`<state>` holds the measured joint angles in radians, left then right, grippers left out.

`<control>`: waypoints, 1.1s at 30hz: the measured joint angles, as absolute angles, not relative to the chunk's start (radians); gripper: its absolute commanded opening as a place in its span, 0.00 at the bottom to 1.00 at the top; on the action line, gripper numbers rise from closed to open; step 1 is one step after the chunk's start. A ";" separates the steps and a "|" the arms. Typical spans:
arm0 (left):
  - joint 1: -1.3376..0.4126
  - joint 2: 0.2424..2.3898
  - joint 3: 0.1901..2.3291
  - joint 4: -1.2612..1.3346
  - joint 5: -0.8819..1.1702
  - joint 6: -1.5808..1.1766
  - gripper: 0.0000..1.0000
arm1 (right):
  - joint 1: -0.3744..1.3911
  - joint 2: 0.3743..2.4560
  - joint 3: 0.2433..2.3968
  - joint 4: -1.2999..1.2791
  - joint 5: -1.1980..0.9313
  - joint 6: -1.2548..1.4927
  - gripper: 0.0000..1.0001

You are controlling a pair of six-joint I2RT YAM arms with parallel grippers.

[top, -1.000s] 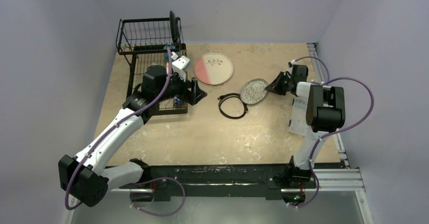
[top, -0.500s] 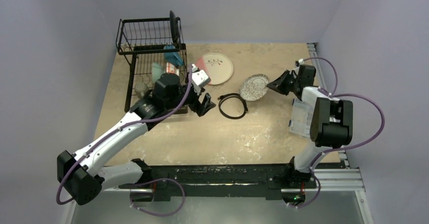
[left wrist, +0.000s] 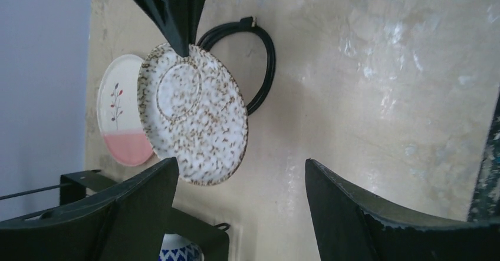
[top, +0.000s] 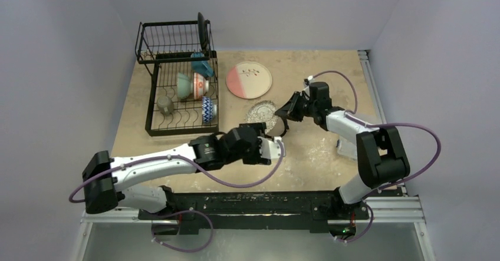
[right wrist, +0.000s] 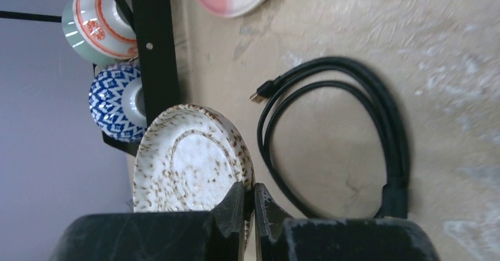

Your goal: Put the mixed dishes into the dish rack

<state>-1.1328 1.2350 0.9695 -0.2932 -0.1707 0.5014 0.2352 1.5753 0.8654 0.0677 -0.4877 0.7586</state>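
Note:
The speckled grey small plate (top: 262, 112) (left wrist: 194, 119) (right wrist: 188, 161) hangs tilted on edge above the table, just right of the dish rack (top: 177, 78). My right gripper (top: 285, 112) (right wrist: 253, 193) is shut on its rim. My left gripper (top: 268, 132) (left wrist: 240, 162) is open just in front of the plate, nothing between its fingers. The pink-and-white large plate (top: 249, 79) (left wrist: 121, 119) lies flat on the table behind. In the rack sit the mint-green bowl (top: 184, 85), red-patterned bowl (top: 200, 85) (right wrist: 100, 22), a blue-patterned bowl (top: 206, 109) (right wrist: 115, 105), small grey cup (top: 165, 103) and upright black plate (top: 202, 28).
A black coiled cable (left wrist: 259, 60) (right wrist: 348, 125) lies on the table under the lifted plate. A clear plastic box (top: 344, 146) shows partly behind the right arm at the table's right edge. The rack's black frame (right wrist: 153, 49) stands close left of the plate.
My left arm has swung away from the rack to the table's middle, its gripper open. The right gripper has carried the speckled plate left towards the rack and tilted it up.

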 measured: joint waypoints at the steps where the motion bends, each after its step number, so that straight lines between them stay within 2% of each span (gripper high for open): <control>1: -1.153 1.265 0.970 -0.297 -0.218 0.522 0.77 | 0.255 1.572 0.854 0.077 -0.488 0.787 0.00; 4: -1.212 1.379 0.975 -0.331 -0.364 0.571 0.76 | 0.283 1.569 0.825 0.104 -0.477 0.865 0.00; 13: -1.267 1.578 1.039 -0.384 -0.624 0.622 0.74 | 0.315 1.522 0.793 0.120 -0.417 1.010 0.00; 33: -1.271 1.687 1.077 -0.352 -0.904 0.697 0.62 | 0.393 1.430 0.760 0.104 -0.350 1.107 0.00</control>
<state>-1.2705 1.6871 1.0775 -0.3519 -0.9039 0.6971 0.3927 1.4303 0.7605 0.1040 -0.3500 1.1072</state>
